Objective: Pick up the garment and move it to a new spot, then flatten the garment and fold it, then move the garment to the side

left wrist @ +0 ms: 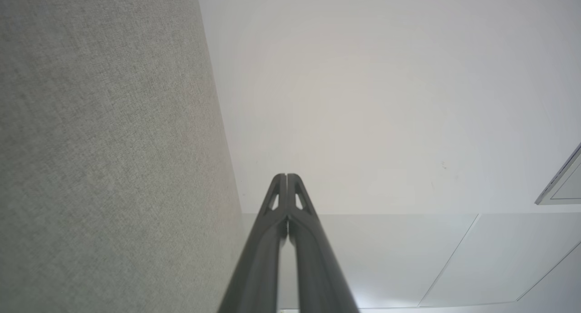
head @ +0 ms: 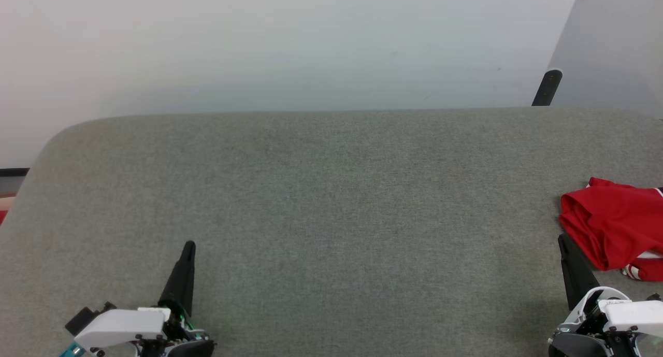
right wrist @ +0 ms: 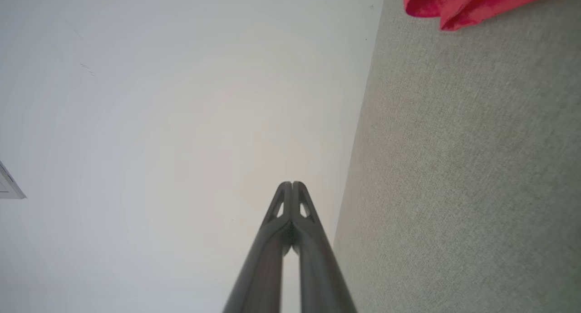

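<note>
A crumpled red shirt [head: 616,225] lies at the right edge of the grey table [head: 331,191], just beside the right gripper [head: 563,239]. The left gripper [head: 189,245] is well apart, and both have their fingers pressed together.

No writing, label, brand, number or sign can be read in any of the views. The garment [head: 614,227] lies bunched at the right edge of the grey padded surface [head: 331,191]. The part of it that shows is plain red cloth with a strip of red-and-white trim, and no print on it is legible.
</note>
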You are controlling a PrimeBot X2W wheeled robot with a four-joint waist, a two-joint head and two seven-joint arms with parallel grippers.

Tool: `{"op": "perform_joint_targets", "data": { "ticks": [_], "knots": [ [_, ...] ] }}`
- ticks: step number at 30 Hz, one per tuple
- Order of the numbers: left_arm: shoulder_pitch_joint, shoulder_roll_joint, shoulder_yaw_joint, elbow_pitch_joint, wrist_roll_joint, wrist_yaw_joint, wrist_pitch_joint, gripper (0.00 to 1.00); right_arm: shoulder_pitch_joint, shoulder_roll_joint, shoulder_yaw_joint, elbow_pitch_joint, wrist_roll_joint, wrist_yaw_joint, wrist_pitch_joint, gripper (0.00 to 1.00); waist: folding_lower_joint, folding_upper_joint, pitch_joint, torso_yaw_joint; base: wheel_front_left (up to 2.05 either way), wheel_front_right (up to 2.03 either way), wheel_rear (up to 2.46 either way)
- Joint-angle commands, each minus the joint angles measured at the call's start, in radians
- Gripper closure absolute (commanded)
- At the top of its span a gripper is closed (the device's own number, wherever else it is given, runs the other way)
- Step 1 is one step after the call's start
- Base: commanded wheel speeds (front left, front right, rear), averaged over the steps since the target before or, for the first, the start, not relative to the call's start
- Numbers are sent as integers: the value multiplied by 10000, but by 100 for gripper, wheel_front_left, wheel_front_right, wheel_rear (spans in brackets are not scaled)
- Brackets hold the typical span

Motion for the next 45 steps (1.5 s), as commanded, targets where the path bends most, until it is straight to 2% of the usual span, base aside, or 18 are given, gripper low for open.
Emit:
{"op": "perform_joint_targets", "data": {
  "ticks": [1, 45],
  "knots": [
    [-104, -1, 18, 9, -33, -62, 21, 100, -26, 30, 7, 1, 41, 4, 3, 100, 0, 0, 0, 0, 0, 0, 0],
    [-103, -1, 16, 8, -35, -63, 17, 100, -26, 30, 10, 0, 43, 4, 0, 100, 0, 0, 0, 0, 0, 0, 0]
  ]
}}
